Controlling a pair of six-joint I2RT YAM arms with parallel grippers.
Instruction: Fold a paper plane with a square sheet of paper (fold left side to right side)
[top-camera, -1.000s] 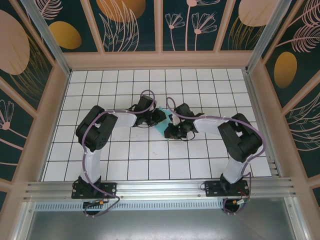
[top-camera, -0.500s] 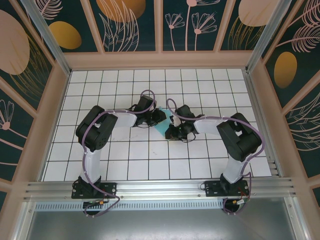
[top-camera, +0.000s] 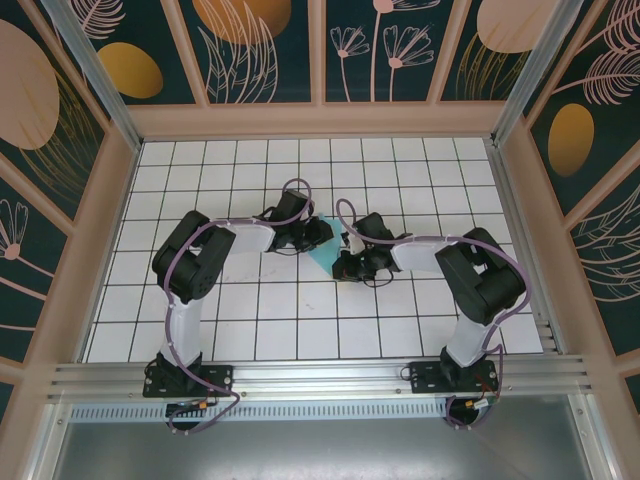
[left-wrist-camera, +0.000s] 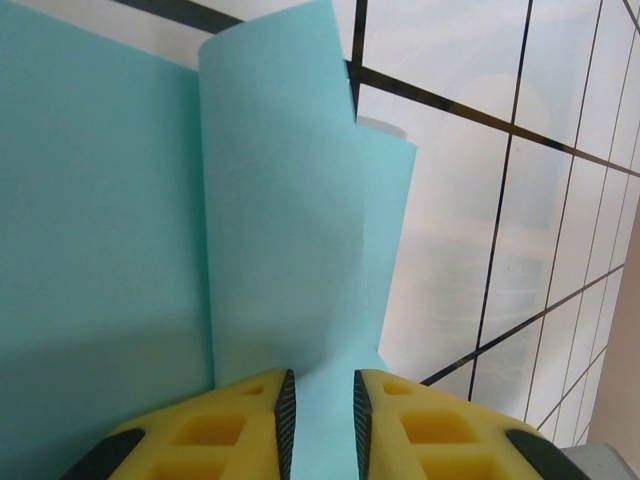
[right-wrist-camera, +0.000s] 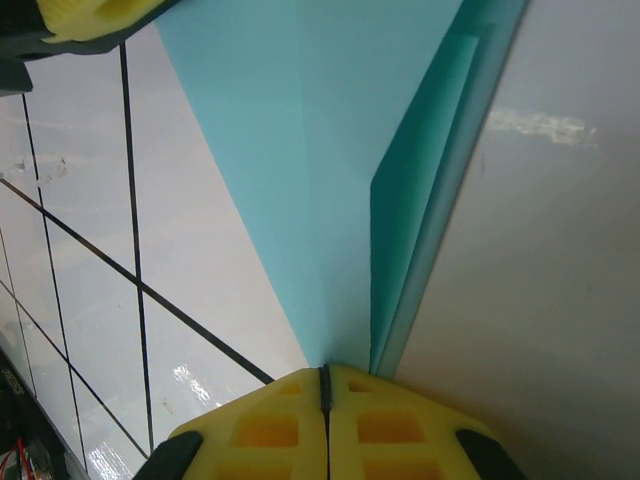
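Left fingers (left-wrist-camera: 240, 420): a little apart and opening, around a lifted flap of the square sheet of paper (left-wrist-camera: 100, 250).
Right fingers (right-wrist-camera: 265, 425): pressed tight together right at the paper's pointed end; I cannot tell whether any paper is caught between them.
Paper, place: middle of the tiled table (top-camera: 300, 320), between the left gripper (top-camera: 314, 236) and the right gripper (top-camera: 346, 263).
Paper, look: light turquoise, folded in layers, with slanting edges narrowing to a point and a centre crease. One flap curls up off the flat part.
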